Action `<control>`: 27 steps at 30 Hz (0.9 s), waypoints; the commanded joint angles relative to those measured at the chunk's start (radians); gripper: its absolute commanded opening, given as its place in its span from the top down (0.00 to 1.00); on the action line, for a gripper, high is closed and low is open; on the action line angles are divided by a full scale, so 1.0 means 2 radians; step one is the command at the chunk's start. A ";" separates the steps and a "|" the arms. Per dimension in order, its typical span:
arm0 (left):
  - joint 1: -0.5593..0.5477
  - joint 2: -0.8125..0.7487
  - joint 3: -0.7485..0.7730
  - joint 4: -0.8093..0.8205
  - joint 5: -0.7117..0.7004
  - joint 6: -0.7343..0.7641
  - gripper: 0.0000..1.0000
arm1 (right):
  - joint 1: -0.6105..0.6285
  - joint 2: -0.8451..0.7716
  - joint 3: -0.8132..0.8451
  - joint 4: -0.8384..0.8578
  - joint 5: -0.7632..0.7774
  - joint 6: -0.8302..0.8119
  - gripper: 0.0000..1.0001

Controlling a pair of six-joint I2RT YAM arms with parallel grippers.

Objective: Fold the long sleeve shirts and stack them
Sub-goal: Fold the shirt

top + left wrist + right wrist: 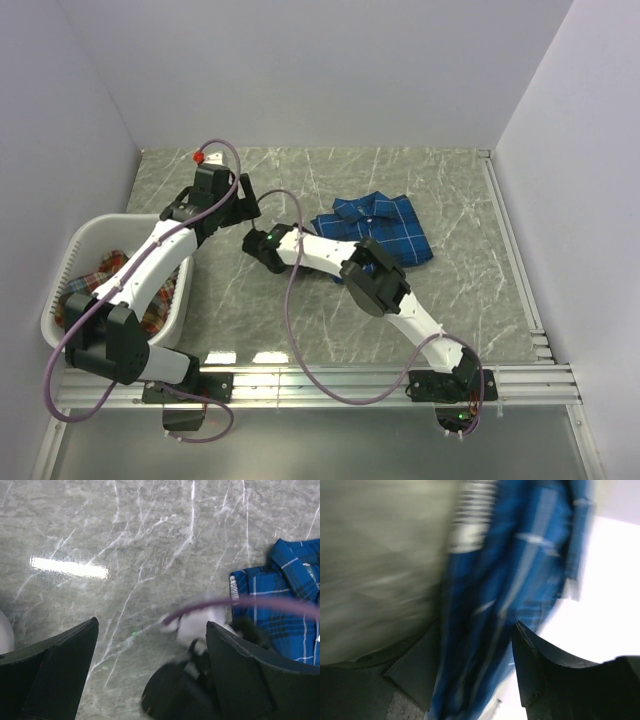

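- step in hand: as i judge it, one fold is done and the fetch of the second shirt has not begun.
- blue shirt [375, 228]: royal blue plaid with thin white grid lines. it lies on the bench [450, 300], well to the right of the laundry basket [100, 222]. it is folded into a rough rectangle set slightly askew, collar on the far side. a white label shows at the edge facing the basket.
- red-orange shirt [100, 275]: a crumpled plaid heap inside the basket, unfolded, partly hidden by my left arm.
- left gripper [243, 208]: hangs over bare bench just past the basket's far right corner, jaws wide apart, nothing between them.
- right gripper [256, 243]: sits between the basket and the blue shirt. jaws are apart. its own camera is badly blurred and shows blue cloth ahead, but the overhead view puts it off the shirt, so i read no grip.
- next move, my estimate: swing the left arm back over the basket and pinch the red-orange shirt near the top of the heap. i would then lift it clear of the rim and spread it flat on the bench between the basket and the blue shirt.
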State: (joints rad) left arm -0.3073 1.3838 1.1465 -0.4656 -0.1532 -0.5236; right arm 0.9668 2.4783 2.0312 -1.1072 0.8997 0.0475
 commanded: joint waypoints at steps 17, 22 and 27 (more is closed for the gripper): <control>0.039 -0.028 -0.016 0.036 0.028 -0.037 0.08 | -0.067 -0.273 -0.179 0.208 -0.280 0.114 0.49; 0.042 -0.032 -0.018 0.038 0.023 -0.039 0.08 | -0.127 -0.328 -0.288 0.308 -0.367 0.163 0.56; 0.044 -0.035 -0.021 0.054 0.049 -0.043 0.08 | -0.145 -0.330 -0.311 0.330 -0.375 0.160 0.57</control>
State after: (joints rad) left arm -0.3084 1.3346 1.1313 -0.2794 0.1410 -0.6193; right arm 0.8188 1.9049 1.4300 -0.5064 0.0986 0.1322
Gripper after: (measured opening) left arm 0.928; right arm 0.434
